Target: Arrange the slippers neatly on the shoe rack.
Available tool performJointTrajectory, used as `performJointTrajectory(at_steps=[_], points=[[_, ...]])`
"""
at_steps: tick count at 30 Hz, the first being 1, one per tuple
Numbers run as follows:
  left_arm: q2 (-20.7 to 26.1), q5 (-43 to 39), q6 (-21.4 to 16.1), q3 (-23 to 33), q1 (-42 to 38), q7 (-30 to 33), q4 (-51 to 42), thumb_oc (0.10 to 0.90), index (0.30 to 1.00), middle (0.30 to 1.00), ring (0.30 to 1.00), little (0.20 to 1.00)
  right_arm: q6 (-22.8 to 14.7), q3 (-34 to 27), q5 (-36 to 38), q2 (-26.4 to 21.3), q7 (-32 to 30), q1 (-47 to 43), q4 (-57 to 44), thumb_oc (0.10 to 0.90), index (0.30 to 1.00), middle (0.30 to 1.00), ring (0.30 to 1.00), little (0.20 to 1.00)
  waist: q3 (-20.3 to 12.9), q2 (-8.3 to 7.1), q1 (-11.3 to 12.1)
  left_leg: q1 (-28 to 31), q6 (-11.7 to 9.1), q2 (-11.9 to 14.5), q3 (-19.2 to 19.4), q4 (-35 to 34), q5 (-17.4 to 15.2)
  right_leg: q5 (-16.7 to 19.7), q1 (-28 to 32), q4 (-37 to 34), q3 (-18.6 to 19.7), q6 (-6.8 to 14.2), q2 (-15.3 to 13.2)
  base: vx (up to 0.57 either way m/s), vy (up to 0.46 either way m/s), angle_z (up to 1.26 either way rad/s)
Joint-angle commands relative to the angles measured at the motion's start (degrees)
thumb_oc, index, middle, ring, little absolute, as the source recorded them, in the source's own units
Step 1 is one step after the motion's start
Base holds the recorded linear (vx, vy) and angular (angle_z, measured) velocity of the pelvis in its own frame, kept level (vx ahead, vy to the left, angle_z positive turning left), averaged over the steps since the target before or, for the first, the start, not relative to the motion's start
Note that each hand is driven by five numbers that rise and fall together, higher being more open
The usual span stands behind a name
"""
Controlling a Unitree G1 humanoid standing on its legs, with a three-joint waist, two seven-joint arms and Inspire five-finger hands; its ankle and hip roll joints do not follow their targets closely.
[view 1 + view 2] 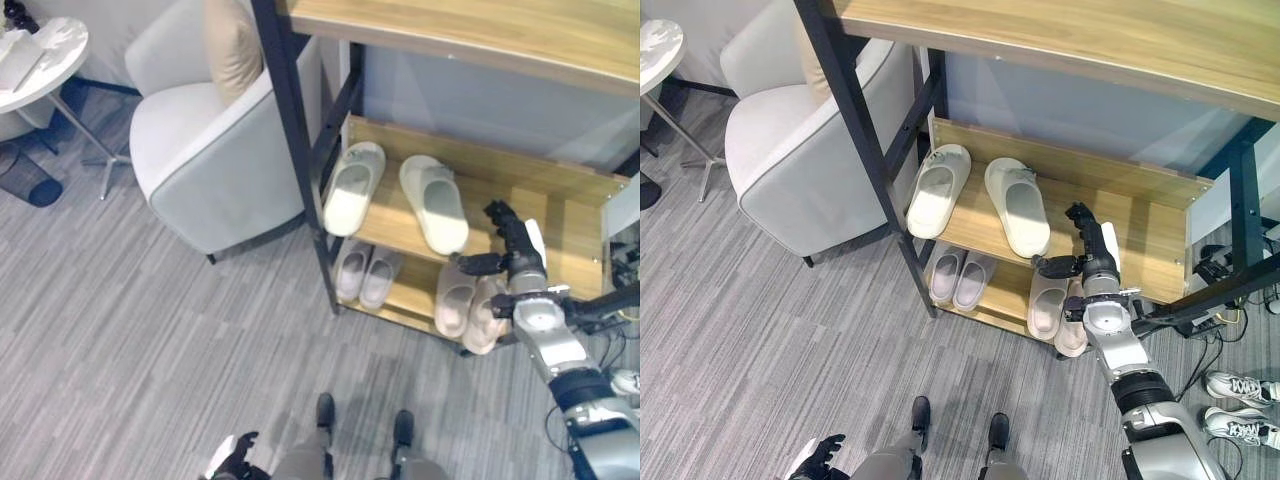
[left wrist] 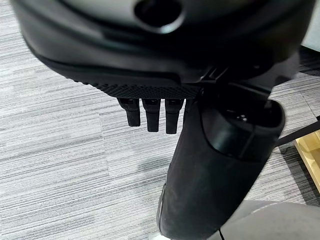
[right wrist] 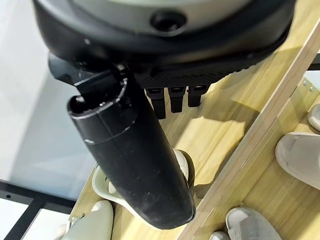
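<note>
Right hand open over the shoe rack shelf beside two pale slippers, holding nothing, left hand relaxed open low by the carpet

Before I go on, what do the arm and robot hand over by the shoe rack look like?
The right arm is silver-grey with rounded joint housings and a black band near the elbow. Its right robot hand is dark, with slim black fingers and a white cover on the back. In the right wrist view, the palm edge has a dotted, textured strip. The left robot hand is equally dark.
</note>
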Motion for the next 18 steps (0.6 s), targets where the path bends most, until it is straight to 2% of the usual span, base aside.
performJointTrajectory(at_steps=[1,8,18], points=[[2.1,-1.4,-0.4,-1.4,-3.7,0.5,2.8,0.800,0.900,0.900,0.900,0.900,-6.4,1.0,0.7,-2.0,0.6,-5.2,-7.8,0.800,0.900,0.900,0.900,0.900,-1.3,-2.20,2.4,3.6,-1.3,-0.5,-0.9,-0.4,-8.1,-4.8,-1.9,2.6,1.5,0.6,-0.4,0.00,0.000,0.00],[2.1,-1.3,-0.4,-1.2,-3.8,0.5,2.9,0.800,0.900,0.900,0.900,0.900,-6.6,1.8,0.5,-1.1,1.5,-5.4,-10.7,0.800,0.900,0.900,0.900,0.900,-1.1,-2.73,2.9,3.6,-1.1,-0.6,-1.2,-0.4,-8.0,-4.8,-1.8,2.7,1.5,0.6,-0.5,0.00,0.008,0.02],[2.3,-1.5,-0.4,-1.1,-4.0,0.9,3.1,0.800,0.900,0.900,0.900,0.900,-6.2,3.9,0.0,0.6,1.1,-8.4,-9.7,0.800,0.900,0.900,0.900,0.900,-0.7,-3.00,3.5,3.5,-1.1,-0.6,-1.4,-0.4,-7.9,-4.7,-2.0,2.8,1.4,0.7,-0.6,0.00,0.000,0.00]])
